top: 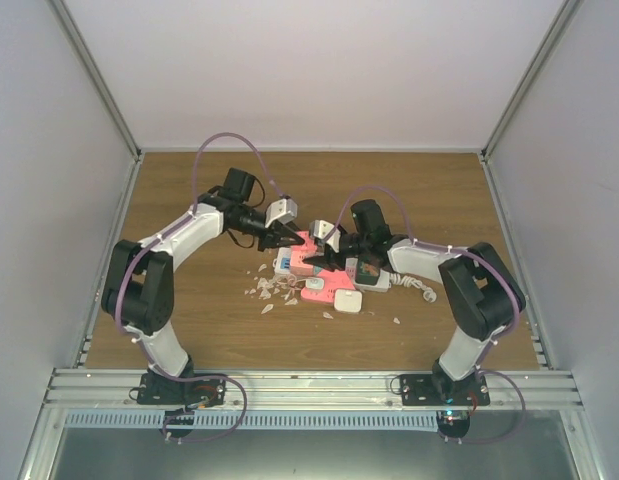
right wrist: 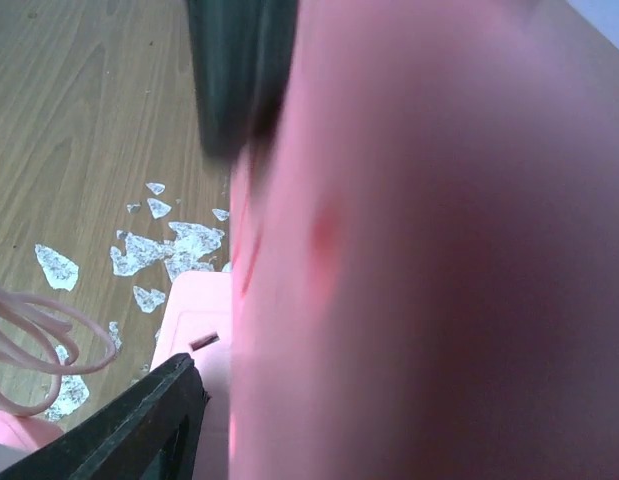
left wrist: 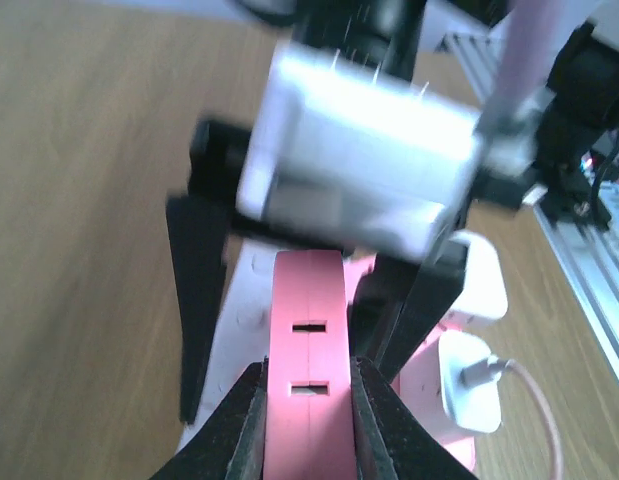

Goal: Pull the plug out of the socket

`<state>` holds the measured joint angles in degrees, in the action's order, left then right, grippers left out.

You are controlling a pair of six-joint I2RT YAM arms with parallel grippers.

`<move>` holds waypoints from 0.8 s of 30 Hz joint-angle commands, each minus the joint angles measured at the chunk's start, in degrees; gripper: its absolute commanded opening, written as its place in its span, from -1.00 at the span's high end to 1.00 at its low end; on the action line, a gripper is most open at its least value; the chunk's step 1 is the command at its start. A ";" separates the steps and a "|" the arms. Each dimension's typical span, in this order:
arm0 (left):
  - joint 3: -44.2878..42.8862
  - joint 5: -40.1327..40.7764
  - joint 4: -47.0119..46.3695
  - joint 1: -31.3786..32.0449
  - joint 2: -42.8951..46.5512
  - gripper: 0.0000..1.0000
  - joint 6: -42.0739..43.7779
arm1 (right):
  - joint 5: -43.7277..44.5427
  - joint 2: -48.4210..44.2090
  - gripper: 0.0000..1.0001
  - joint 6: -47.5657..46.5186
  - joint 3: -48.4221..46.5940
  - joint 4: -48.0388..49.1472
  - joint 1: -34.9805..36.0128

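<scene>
The socket lies mid-table, a white strip with pink faces. My left gripper is shut on a separate pink slotted block, one finger pressed against each side. My right gripper reaches in from the opposite side. Its black fingers stand wide on both sides of that pink part without touching it. A blurred pink mass fills the right wrist view, with only one finger showing. A white plug with a thin cord sits against a pink face to the right. I cannot tell whether its pins are in.
White fragments are scattered on the wooden table in front of the socket, also seen as fragments. A pink cable loop lies to the left. A white coiled cord trails to the right. The metal rail runs along the near edge.
</scene>
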<state>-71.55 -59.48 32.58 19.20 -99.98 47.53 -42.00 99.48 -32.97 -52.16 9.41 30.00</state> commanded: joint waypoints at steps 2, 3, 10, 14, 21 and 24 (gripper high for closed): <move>-3.11 -7.91 -3.69 -0.53 4.01 0.98 0.70 | 1.70 2.75 -0.24 -1.16 0.17 -5.72 0.37; -3.08 -7.82 -3.58 -0.50 4.08 0.98 0.80 | 1.64 2.69 -0.25 -1.01 0.20 -5.60 0.29; -2.89 -6.99 -1.54 -2.49 4.16 0.99 2.17 | -0.63 -1.17 -0.37 0.90 0.22 -5.17 -1.12; -3.21 -7.40 0.59 -3.72 4.82 0.99 2.60 | -4.24 -5.10 -0.38 2.80 -0.66 -5.40 -2.47; -3.25 -7.68 3.15 -3.65 6.37 0.98 2.92 | -10.70 -9.96 -0.29 6.58 -3.62 -7.44 -3.54; -2.82 -8.00 3.32 -3.12 6.94 0.97 2.69 | -12.89 -10.11 -0.29 8.41 -5.17 -8.66 -3.39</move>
<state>-73.08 -64.90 35.35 15.62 -95.48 49.52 -49.76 90.61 -27.90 -54.65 2.98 26.70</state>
